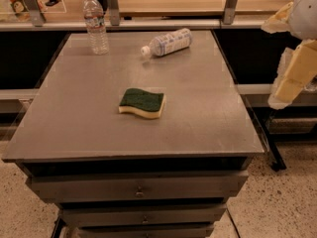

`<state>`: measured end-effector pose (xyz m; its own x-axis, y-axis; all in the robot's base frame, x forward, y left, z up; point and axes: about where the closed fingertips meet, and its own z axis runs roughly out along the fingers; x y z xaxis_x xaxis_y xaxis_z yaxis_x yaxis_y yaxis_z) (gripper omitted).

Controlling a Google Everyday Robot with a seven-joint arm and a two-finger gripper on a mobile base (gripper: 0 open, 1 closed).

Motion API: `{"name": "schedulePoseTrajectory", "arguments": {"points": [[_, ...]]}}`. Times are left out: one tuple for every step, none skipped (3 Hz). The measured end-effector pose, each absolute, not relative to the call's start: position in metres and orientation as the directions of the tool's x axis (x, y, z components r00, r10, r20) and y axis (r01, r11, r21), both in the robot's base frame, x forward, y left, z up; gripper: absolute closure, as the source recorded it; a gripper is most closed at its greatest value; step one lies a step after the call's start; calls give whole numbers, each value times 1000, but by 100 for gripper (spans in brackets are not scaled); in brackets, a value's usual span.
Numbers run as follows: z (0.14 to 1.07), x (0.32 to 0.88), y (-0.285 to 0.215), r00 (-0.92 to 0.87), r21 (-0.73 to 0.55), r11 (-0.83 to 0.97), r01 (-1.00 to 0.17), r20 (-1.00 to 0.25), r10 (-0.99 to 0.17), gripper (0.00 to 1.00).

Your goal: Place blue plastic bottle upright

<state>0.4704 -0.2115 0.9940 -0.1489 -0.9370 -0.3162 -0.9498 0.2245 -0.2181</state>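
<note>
- Now the blue bottle [168, 42] lies on its side near the 12 o'clock edge of the table [208, 118], cap toward 8 o'clock; the gripper [292, 72] hangs off the table at 3 o'clock; its fingers are wide apart
- Risk, I think: the round bottle may roll when touched; it could reach the standing bottle [96, 26] at 11 o'clock
- Smooth grey metal top, drawers [138, 187] below; a sponge [142, 103] at centre; speckled floor [277, 207]
</note>
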Motion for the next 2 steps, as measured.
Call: {"name": "schedulePoseTrajectory", "arguments": {"points": [[1008,495,-202,-111,-256,204,-945,-334,-936,0],[1018,502,-196,-127,-324,254,-911,-368,-921,0]]}}
